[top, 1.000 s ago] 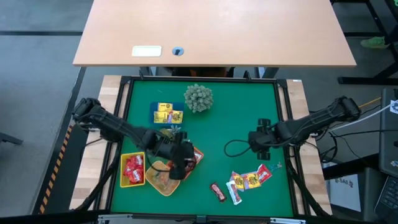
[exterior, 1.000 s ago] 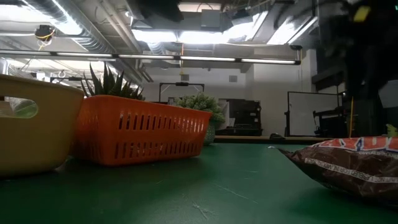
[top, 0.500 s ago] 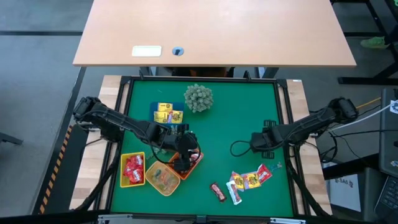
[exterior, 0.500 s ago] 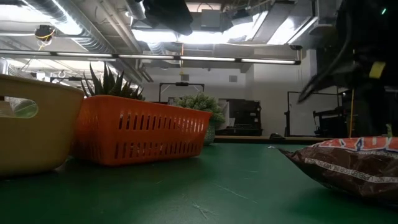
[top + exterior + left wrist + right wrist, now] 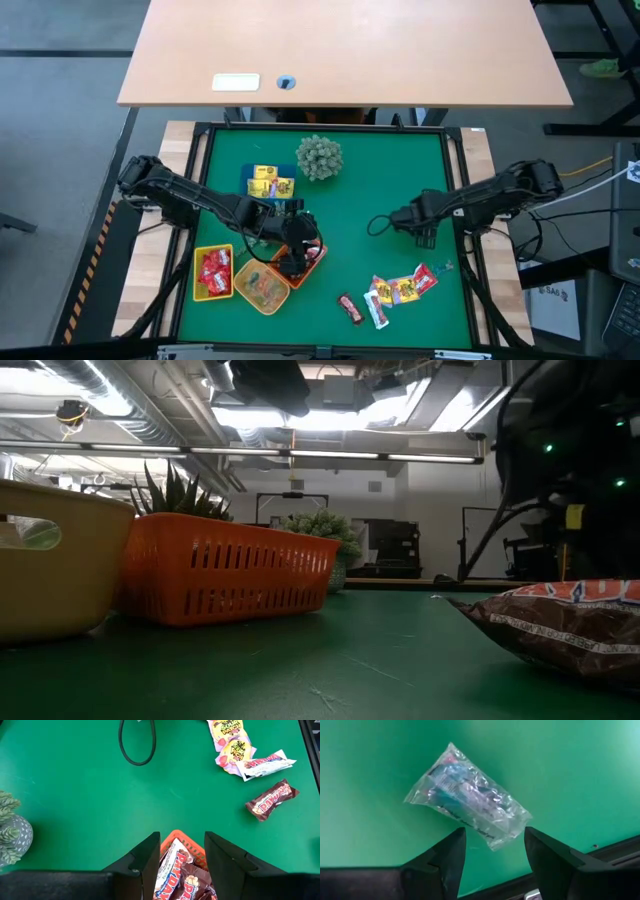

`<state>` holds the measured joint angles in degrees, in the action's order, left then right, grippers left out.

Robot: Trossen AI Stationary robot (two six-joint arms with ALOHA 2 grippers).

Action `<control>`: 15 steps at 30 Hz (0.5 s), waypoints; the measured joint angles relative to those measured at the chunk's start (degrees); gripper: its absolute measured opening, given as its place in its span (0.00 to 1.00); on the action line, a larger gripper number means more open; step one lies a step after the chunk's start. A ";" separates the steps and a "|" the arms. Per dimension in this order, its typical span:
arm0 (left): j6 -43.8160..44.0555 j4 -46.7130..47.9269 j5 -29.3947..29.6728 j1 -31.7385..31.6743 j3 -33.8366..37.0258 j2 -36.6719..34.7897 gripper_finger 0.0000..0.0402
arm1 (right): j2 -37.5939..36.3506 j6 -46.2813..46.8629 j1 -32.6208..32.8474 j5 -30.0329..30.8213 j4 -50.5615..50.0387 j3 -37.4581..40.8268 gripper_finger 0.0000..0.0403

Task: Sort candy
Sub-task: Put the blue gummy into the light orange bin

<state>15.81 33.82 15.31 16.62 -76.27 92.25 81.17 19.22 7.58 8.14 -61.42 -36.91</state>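
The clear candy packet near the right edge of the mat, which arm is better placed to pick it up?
The right. Its open right gripper hangs low, the clear candy packet just beyond its fingertips. The left gripper is open over the orange tray on the mat's other side.

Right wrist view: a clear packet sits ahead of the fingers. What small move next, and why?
Probably lower the right gripper straight down over the clear crinkly plastic packet. Its jaws stand open and empty, the packet lies flat on the green table mat, just beyond the fingertips.

Left gripper (image 5: 182, 857) spread, pointing down; right gripper (image 5: 495, 851) likewise.
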 joint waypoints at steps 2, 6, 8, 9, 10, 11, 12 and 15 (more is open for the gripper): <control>0.00 0.00 0.00 0.00 0.00 0.00 0.35 | 1.01 -0.20 -0.69 -0.25 0.06 0.00 0.49; 0.00 -0.01 0.00 0.00 0.00 0.00 0.35 | 2.45 -0.20 -0.95 -0.29 0.05 0.00 0.41; 0.02 0.00 0.00 0.00 0.00 0.00 0.35 | 2.59 -0.58 -0.86 -1.24 0.19 0.00 0.34; 0.01 -0.02 0.00 0.00 0.00 0.00 0.35 | 2.63 -1.21 -0.85 -1.72 0.38 0.00 0.31; 0.00 0.00 0.00 0.00 0.00 0.00 0.35 | 2.66 -1.47 -0.85 -2.22 0.55 0.00 0.27; 0.02 0.00 0.00 0.00 0.00 0.00 0.35 | 2.66 -1.53 -0.85 -2.62 0.63 0.00 0.23; 0.02 0.00 0.00 0.00 0.00 0.00 0.35 | 2.66 -1.55 -0.85 -2.80 0.76 0.00 0.20; 0.02 0.00 0.00 0.00 0.00 0.00 0.35 | 2.66 -1.55 -0.85 -2.79 1.49 0.00 0.09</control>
<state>15.84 33.82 15.31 16.62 -76.27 92.25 83.83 17.67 6.72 5.34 -59.92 -36.91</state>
